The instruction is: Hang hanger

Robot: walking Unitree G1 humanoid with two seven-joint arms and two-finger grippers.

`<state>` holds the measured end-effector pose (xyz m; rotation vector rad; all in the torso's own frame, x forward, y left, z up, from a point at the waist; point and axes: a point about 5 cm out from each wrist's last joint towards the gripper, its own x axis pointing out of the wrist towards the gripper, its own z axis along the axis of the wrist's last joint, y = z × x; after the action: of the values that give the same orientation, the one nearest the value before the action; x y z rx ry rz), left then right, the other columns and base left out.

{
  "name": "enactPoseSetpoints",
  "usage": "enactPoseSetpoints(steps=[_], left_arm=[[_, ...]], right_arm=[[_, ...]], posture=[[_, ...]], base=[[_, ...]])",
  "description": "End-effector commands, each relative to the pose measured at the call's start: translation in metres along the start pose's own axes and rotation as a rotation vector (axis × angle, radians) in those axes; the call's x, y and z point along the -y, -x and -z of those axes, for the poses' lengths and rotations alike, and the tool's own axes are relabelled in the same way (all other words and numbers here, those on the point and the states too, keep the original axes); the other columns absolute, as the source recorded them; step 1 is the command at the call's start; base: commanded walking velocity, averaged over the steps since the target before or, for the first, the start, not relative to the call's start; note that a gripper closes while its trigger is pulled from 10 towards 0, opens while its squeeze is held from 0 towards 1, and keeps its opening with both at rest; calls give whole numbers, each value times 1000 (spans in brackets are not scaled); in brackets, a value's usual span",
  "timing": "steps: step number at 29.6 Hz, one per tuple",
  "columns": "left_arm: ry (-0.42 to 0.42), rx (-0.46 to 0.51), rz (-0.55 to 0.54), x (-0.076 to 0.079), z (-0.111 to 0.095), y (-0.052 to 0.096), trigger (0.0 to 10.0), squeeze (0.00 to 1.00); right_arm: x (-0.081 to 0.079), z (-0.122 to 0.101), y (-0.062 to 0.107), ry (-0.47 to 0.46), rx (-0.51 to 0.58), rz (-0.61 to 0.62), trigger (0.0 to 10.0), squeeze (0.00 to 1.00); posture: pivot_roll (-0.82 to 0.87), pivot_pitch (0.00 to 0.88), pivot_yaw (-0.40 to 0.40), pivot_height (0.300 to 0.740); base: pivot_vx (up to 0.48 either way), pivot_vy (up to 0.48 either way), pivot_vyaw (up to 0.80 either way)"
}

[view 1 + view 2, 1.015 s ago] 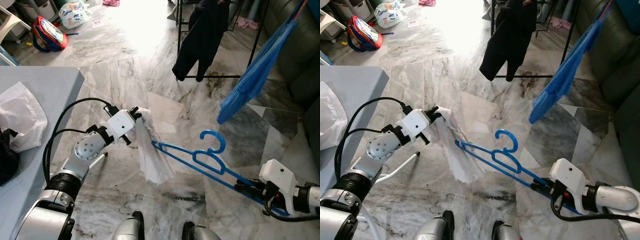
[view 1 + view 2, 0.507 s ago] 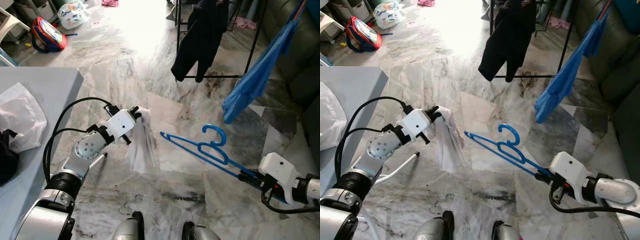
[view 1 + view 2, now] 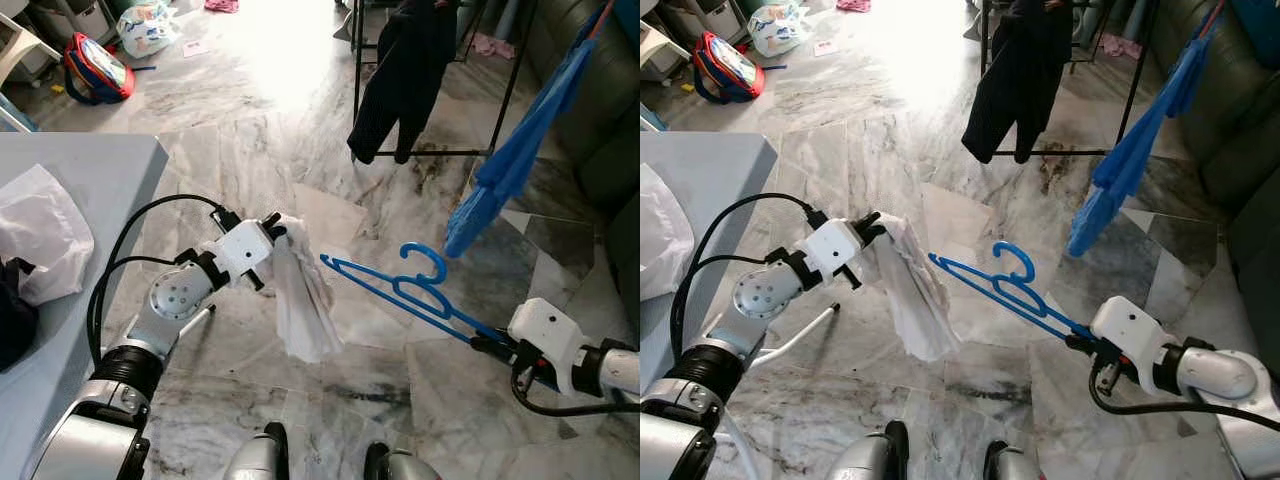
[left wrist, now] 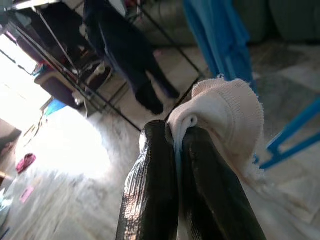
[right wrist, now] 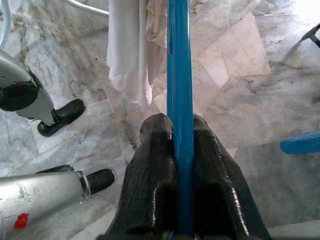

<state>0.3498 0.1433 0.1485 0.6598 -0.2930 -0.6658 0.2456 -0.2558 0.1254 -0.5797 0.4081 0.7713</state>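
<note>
Evidently to thread them together, the left gripper (image 3: 270, 226) pinches a limp white cloth garment (image 3: 300, 305) while the right gripper (image 3: 1072, 340) clamps a blue plastic hanger (image 3: 400, 292) pointing toward it.

You're looking at a bright blue hanger (image 3: 400, 292) and a plain white cloth (image 3: 300, 305) over grey-veined marble floor (image 3: 250, 110). Your grippers' fingers (image 5: 155, 185) are glossy black, the arms silver. A dark navy garment (image 3: 400, 70) and a blue one (image 3: 515, 150) hang on a black rack (image 3: 510, 80). The bag (image 3: 95, 68) is red and blue.
</note>
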Motion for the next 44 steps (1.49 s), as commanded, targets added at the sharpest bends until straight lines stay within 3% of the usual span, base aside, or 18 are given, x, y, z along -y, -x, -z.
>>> enactPoseSetpoints(steps=[1,25,29,37,39,44], left_arm=[[-10,27,10,1,-4,1,10000,0],[-10,120,35,4,-21,-5,10000,0],[-2,179,70,7,-34,-3,10000,0],[22,244,60,5,-49,-2,10000,0],[65,282,59,8,-60,-3,10000,0],[77,291,79,18,-63,-3,10000,0]], right_arm=[[-4,3,-3,-2,-1,-16,10000,0],[-17,12,-21,-50,2,-84,10000,0],[-13,23,-34,-71,-24,-12,10000,0],[-17,34,-49,-135,-33,13,10000,0],[-21,39,-60,-174,-28,19,10000,0],[-23,39,-67,-187,-17,6,10000,0]], posture=[[62,264,70,740],[68,268,74,740],[71,271,74,740],[90,271,70,740],[100,269,70,740],[104,271,70,740]], base=[[0,0,0],[0,0,0],[0,0,0],[0,0,0],[0,0,0],[0,0,0]])
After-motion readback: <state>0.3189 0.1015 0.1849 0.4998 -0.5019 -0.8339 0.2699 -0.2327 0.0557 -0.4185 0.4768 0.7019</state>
